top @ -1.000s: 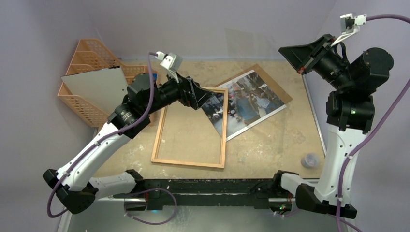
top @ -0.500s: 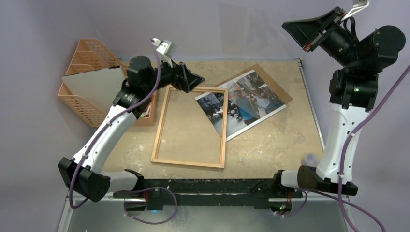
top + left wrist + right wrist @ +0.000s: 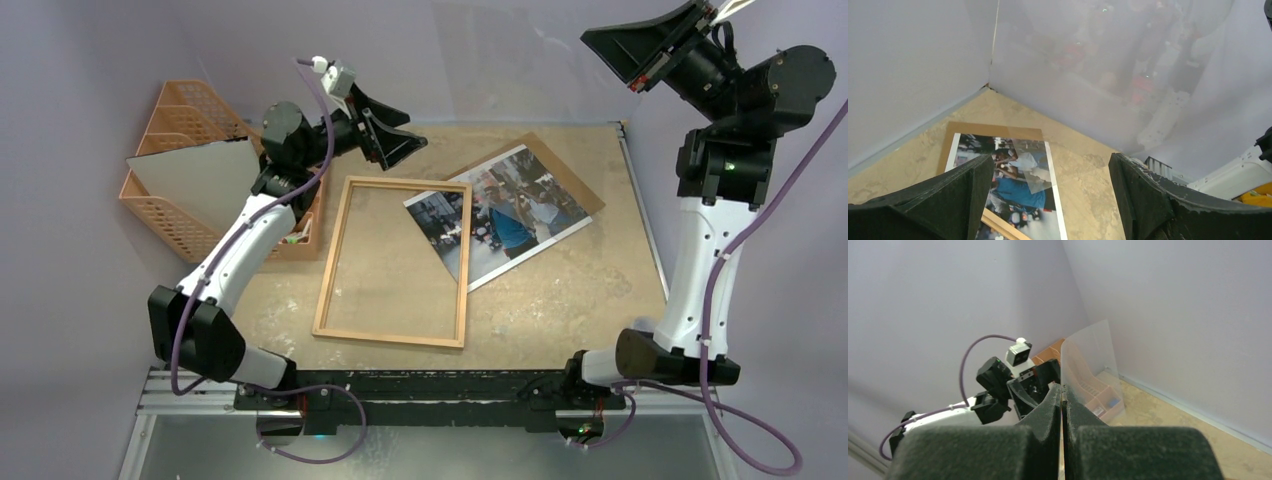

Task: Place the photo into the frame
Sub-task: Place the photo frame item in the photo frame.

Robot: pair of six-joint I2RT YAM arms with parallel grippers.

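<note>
The photo (image 3: 512, 212), a street scene with a man in blue, lies face up at the table's far right on a brown panel (image 3: 570, 178). Its left corner is under the right rail of the light-wood frame (image 3: 340, 262), which lies flat mid-table. The photo also shows in the left wrist view (image 3: 1018, 185). My left gripper (image 3: 410, 143) is open and empty, raised over the frame's far left corner. My right gripper (image 3: 592, 42) is high at the far right. It is shut on a clear thin sheet (image 3: 1088, 360), which it holds upright in the air.
An orange mesh organizer (image 3: 165, 215) stands at the far left with a pale grey sheet (image 3: 195, 180) leaning in it. Pale walls close the table at the back and the sides. The arm bases sit on the rail at the near edge.
My left gripper has pulled back from the photo's corner toward the far side. My right gripper has lifted higher with the clear sheet. The photo and the frame have not moved.
</note>
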